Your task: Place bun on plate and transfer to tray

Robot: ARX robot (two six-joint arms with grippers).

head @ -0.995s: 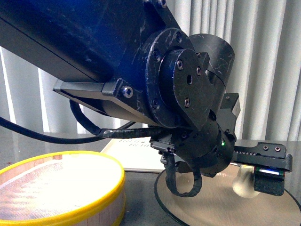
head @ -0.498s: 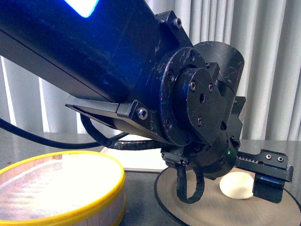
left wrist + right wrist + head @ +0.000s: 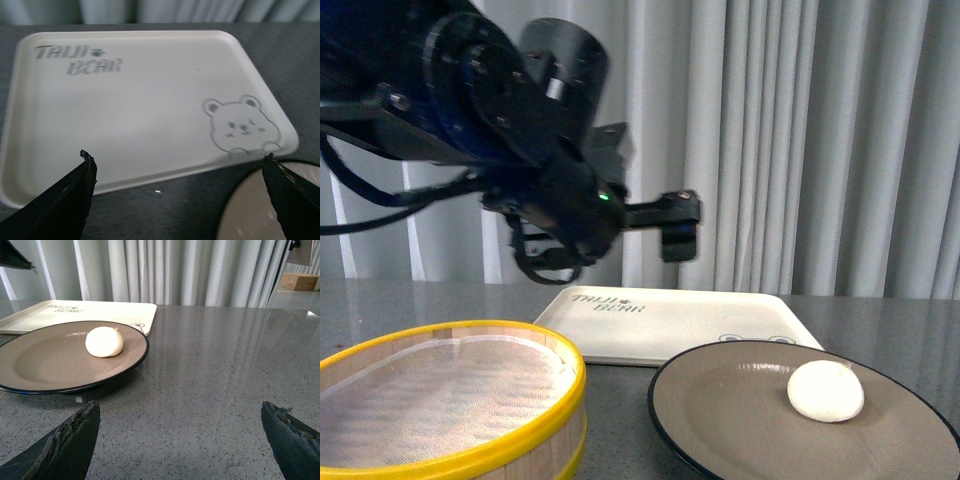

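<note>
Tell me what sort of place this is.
Probably a robot test setup staged like a dining table: grey speckled tabletop, plain curtains behind, and a steamer basket, plate and tray laid out.

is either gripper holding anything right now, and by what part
Nothing is held. The left gripper and the right gripper are both open and empty; the bun sits free on the plate.

The left arm (image 3: 500,90) is no longer filling the front view: it is swinging up and back toward the left, carrying the left gripper (image 3: 678,226) off the plate (image 3: 740,425) to hang above the tray (image 3: 670,325). Its fingers (image 3: 70,205), a second ago closing around the bun (image 3: 826,390), are now standing wide apart, and the bun is lying free on the plate
</note>
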